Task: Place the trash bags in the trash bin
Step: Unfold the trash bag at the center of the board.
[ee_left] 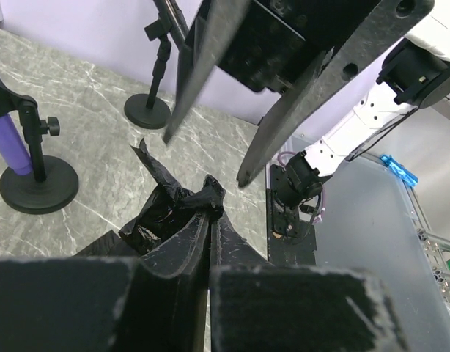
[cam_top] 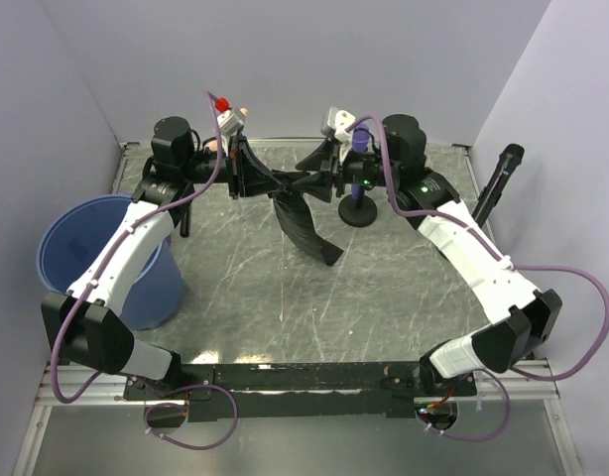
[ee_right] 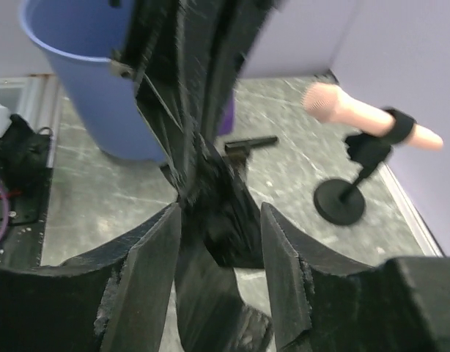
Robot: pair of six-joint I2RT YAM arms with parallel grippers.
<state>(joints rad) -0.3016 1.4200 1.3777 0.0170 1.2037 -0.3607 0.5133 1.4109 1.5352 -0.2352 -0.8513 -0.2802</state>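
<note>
L gripper (ee_left: 210, 216) clamped shut on crumpled top of black trash bag (cam_top: 306, 223), near mid far edge of tabletop. R gripper (ee_right: 219, 220) facing it, jaws spread w/ bag between, not pinching. Bag's long axis hanging from pinch, slanting toward tabletop centre. Trash bin (cam_top: 151, 293) at left edge, left & nearward of pinch; L arm nearer, so prob. a leftward carry. Count: 1 bag, 1 bin.
</note>
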